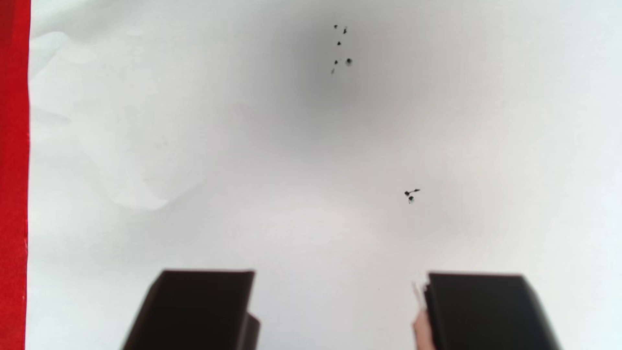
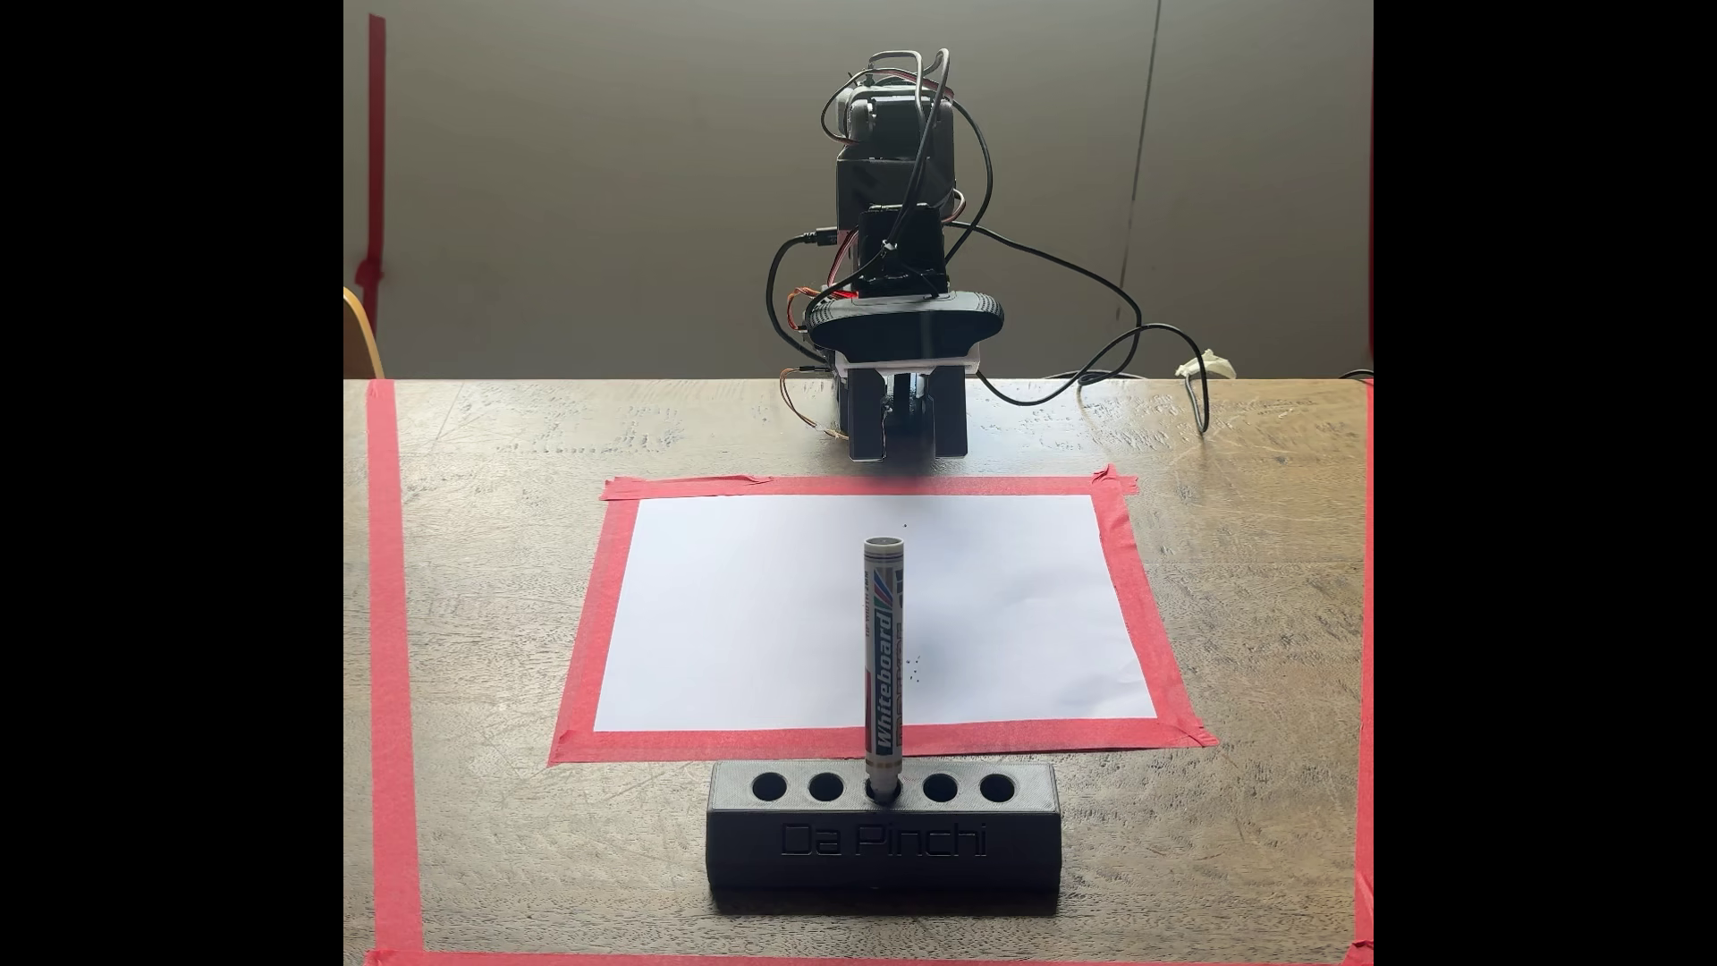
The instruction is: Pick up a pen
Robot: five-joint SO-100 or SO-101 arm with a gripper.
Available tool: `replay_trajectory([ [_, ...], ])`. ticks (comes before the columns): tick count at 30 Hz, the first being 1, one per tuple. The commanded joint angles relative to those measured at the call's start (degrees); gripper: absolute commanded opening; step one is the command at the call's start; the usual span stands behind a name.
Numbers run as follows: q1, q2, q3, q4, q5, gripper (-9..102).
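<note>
Plainly, we note the pen [image 2: 884, 664] upright in its block [image 2: 883, 836], well apart from the claw [image 2: 909, 455] (jaws spread, empty) across the paper [image 2: 743, 613].

In the fixed view, a plain grey-brown wall [image 2: 604, 186] is standing behind the fingers, with a strip of red tape [image 2: 375, 158] running down it at the left. A curved pale wooden chair back [image 2: 360, 339] is showing beside that strip. Daylight is falling softly across the weathered grey-brown wooden surface [image 2: 502, 594] below.
</note>
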Motion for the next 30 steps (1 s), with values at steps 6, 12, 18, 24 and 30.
replay_trajectory([
  [6, -0.1, -19.6, -21.8, -12.7, -0.5, 97],
  [12, 0.0, -33.1, -34.3, -18.5, -0.5, 97],
  [18, 0.0, -46.2, -46.3, -19.0, -2.4, 97],
  [24, 0.2, -58.4, -56.0, -21.4, -7.1, 97],
  [30, 2.6, -70.4, -65.7, -21.9, -7.1, 97],
])
